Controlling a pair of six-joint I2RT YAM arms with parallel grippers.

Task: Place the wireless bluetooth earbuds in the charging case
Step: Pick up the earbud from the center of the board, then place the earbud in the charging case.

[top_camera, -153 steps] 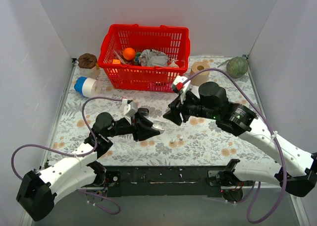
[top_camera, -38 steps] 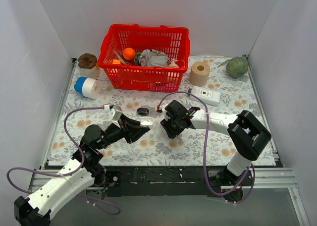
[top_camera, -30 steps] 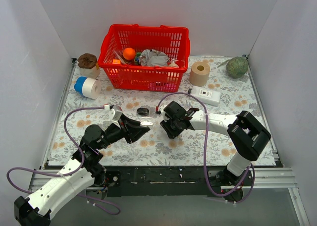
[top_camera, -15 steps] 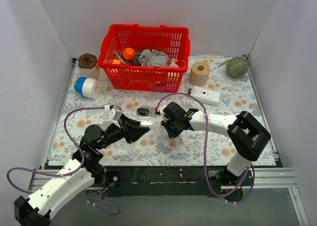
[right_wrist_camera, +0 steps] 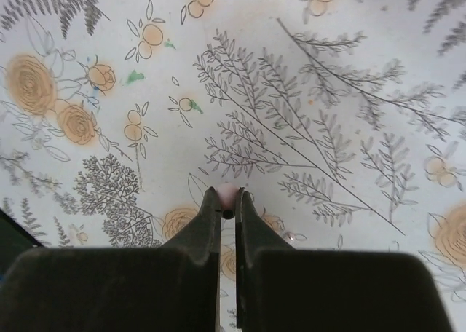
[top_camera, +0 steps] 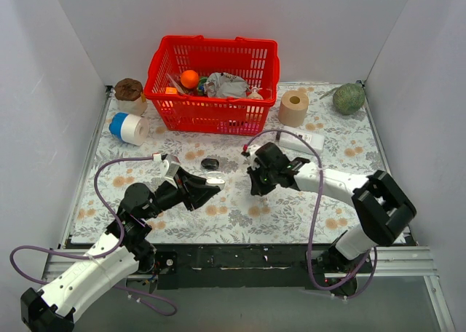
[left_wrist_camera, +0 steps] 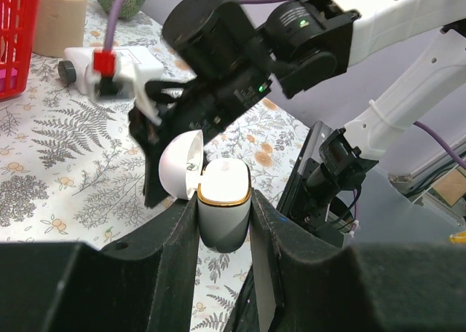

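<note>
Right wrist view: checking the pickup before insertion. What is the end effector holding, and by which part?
The right end effector pinches a tiny pale earbud by its two sides, right at the fingertips.

I count two arms, the left arm (top_camera: 87, 263) and the right arm (top_camera: 338, 185), so two end effectors: the left end effector (left_wrist_camera: 223, 214) and the right end effector (right_wrist_camera: 228, 201). There are two cases: one white charging case (left_wrist_camera: 224, 197) with its lid open, and one dark pebble-shaped case (top_camera: 210, 162) on the bench (top_camera: 349, 150). One earbud (right_wrist_camera: 228, 194), a tiny pale bead, is all I can make out. One red basket (top_camera: 211, 117) holds one orange ball (top_camera: 189, 78) and one crumpled silvery wad (top_camera: 226, 84), among bits too jumbled to count. There is also one tan paper roll (top_camera: 293, 108), one blue-and-white roll (top_camera: 129, 128), one green avocado-like lump (top_camera: 349, 97), one brown lump (top_camera: 129, 89) and one white handheld device (top_camera: 306, 139).
</note>
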